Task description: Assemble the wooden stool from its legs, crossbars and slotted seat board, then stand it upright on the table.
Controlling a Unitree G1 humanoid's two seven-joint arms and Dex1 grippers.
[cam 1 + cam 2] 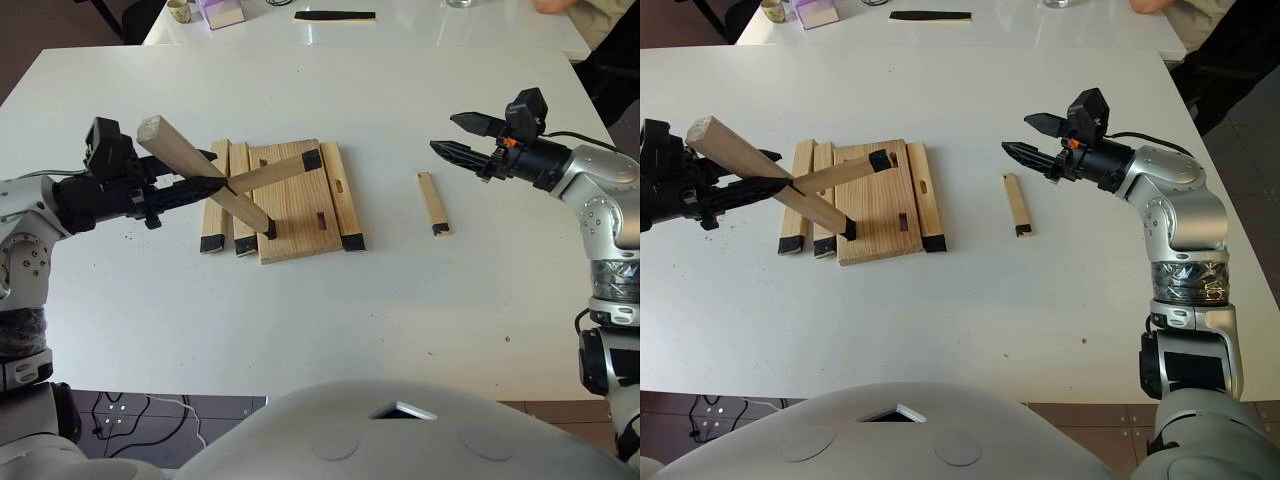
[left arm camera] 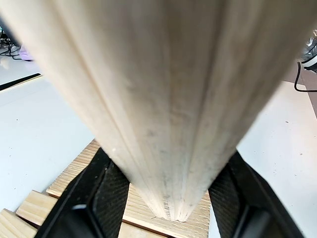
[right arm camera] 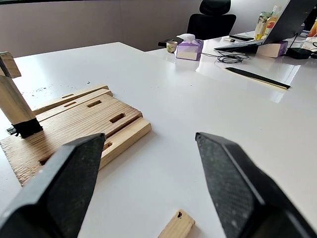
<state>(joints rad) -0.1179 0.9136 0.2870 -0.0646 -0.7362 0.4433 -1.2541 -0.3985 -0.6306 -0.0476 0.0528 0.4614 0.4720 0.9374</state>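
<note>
The left gripper (image 1: 200, 188) clamps a likely light, rigid wooden leg (image 1: 175, 150), its black tip tilted onto the seat board (image 1: 300, 215) mid-table, while the right gripper (image 1: 442, 133) gapes wide near the short crossbar (image 1: 433, 203), probably best pinched across its narrow sides.

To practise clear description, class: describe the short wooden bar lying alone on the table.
Start at the white table and find the flat wooden board near its middle, with long bars beside it. To the robot's right of these, near the open right end effector, lies one short bar. Unlike the others, it lies alone, touching no other wood.
</note>
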